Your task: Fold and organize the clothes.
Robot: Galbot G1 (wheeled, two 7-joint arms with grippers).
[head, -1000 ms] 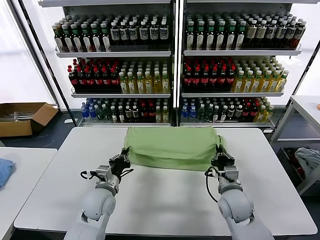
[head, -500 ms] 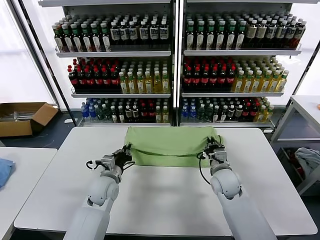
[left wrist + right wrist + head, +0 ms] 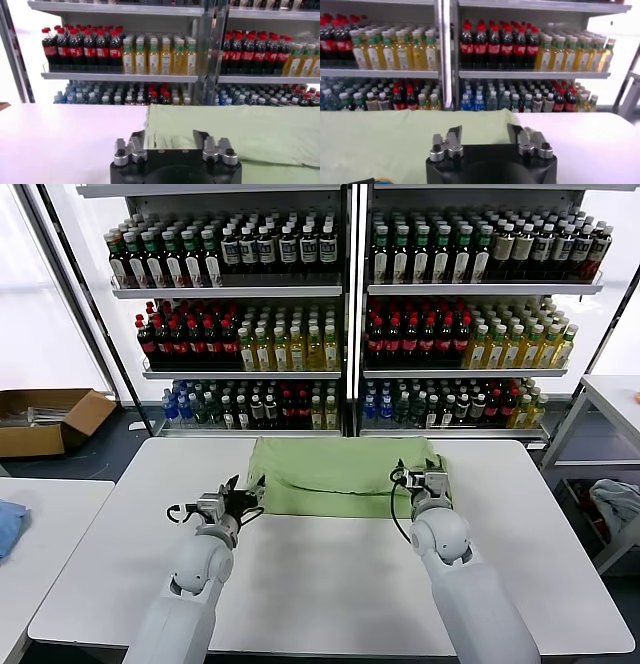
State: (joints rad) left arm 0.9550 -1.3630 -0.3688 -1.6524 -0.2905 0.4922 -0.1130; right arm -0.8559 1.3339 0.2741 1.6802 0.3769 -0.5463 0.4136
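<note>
We found the light green shirt (image 3: 345,475) lying folded into a wide band across the far half of the white counter (image 3: 330,584), its far edge toward the drinks shelves (image 3: 345,334) behind. The left gripper (image 3: 243,497) was held above the counter at the band's left end and the right gripper (image 3: 424,479) at its right end, the left by the cloth's left edge and the right over the cloth. In both wrist views the jaws stood apart with nothing between them, the green fabric lying flat beyond the fingertips (so neither gripper held the shirt at this point).

We judged the step in hand to be the release after a lengthwise fold: the cloth was down, doubled and fairly even, with a small ridge near the left end. Collar, buttons and printed graphic were not visible, presumably turned inside.

The next move, as we read it, called for lifting both grippers clear without dragging the top layer, then taking one short end of the band and bringing it across toward the other to make a compact packet.
</note>
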